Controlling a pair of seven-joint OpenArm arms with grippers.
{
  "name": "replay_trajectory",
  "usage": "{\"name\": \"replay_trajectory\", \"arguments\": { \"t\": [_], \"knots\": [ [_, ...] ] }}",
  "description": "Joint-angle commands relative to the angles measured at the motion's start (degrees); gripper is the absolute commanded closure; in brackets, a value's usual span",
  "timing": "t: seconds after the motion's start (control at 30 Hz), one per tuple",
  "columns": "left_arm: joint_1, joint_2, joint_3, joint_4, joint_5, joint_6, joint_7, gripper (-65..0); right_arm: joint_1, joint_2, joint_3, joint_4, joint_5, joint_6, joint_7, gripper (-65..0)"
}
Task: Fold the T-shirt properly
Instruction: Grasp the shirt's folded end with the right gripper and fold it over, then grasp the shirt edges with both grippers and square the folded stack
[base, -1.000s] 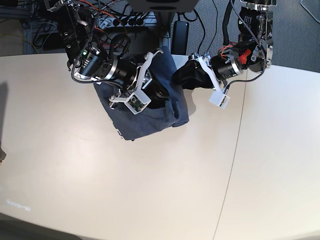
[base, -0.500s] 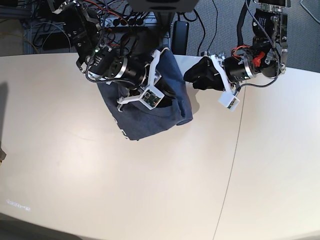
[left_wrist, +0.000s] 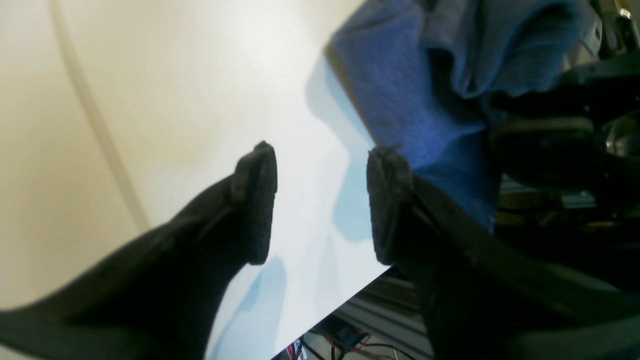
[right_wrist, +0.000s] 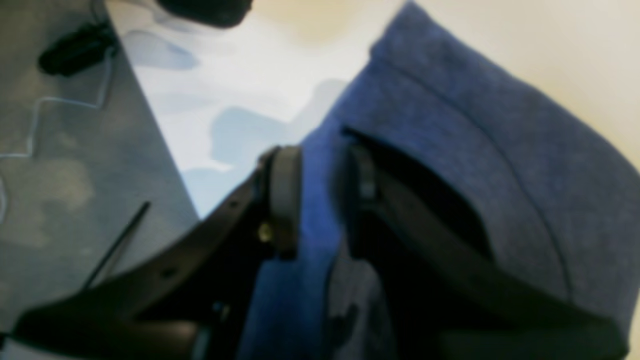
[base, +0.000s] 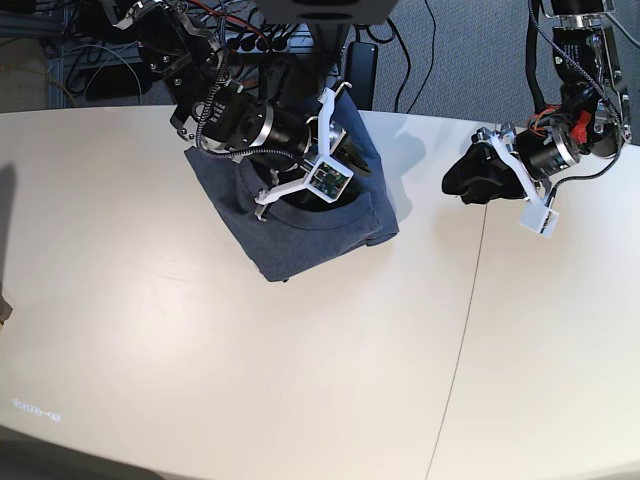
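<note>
The slate-blue T-shirt (base: 300, 235) lies folded in a thick bundle near the table's far edge. My right gripper (base: 345, 160) hangs over its far right corner. In the right wrist view this gripper (right_wrist: 320, 195) has its pads a little apart, with a fold of the T-shirt (right_wrist: 450, 150) running between them. My left gripper (base: 458, 180) hovers over bare table to the right of the shirt, well clear of it. The left wrist view shows that gripper (left_wrist: 320, 200) open with nothing between its fingers and the T-shirt (left_wrist: 400, 90) beyond them.
A seam (base: 468, 300) runs down the white table right of centre. Behind the far edge are cables and a power strip (base: 250, 40) over grey carpet (base: 450, 50). A small dark object (base: 4, 310) sits at the left edge.
My left arm has pulled back to the right, away from the shirt. My right arm has moved right with the shirt's corner, and its jaws have parted from shut.
</note>
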Motion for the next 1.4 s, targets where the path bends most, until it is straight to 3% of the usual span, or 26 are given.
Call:
{"name": "replay_trajectory", "arguments": {
  "t": [0.0,0.33,0.53,0.6,0.67,0.7,0.83,1.03,1.17,1.37],
  "knots": [
    [-0.3,-0.6,-0.5,1.0,-1.3,-0.5,-0.6,-31.3,0.6,-0.5,-0.2,0.8,1.9,2.2,1.5,-16.4],
    [-0.3,-0.6,-0.6,1.0,-1.8,-0.5,0.0,-31.3,1.3,-5.2,-0.8,0.8,4.7,2.2,1.6,-16.5],
    [0.0,-0.6,-0.6,1.0,-7.5,-0.5,4.4,-31.2,4.5,-5.7,4.0,0.8,4.7,2.2,1.6,-16.4],
    [0.1,-0.6,-0.6,1.1,-9.3,-0.5,5.9,-21.8,6.3,-5.7,6.6,0.8,4.7,2.2,2.8,-13.6],
    [0.0,-0.6,-0.6,1.9,-9.3,-0.5,7.5,-8.7,8.5,-5.7,9.1,0.7,4.7,2.2,4.4,-1.5],
    [0.0,-0.6,-0.6,2.7,-9.3,-0.5,8.1,-5.5,9.9,-5.7,10.1,0.5,4.7,2.2,4.5,0.0],
    [0.1,-0.8,-0.5,7.5,-9.3,-0.5,8.6,-4.6,17.2,-5.7,12.0,-4.5,4.7,2.2,4.5,0.0],
    [2.7,-3.5,0.2,14.9,-12.9,-0.5,9.8,-3.2,28.2,-5.7,12.0,-22.1,4.7,2.2,5.0,0.0],
    [4.7,-3.3,4.2,19.5,-15.7,-0.5,11.2,0.0,33.1,-5.7,12.0,-32.1,6.3,2.1,5.2,0.0],
    [5.9,-3.1,17.5,20.8,-14.5,-0.5,11.3,0.0,34.1,-5.7,12.0,-36.6,7.7,2.2,5.2,0.0]
  ]
}}
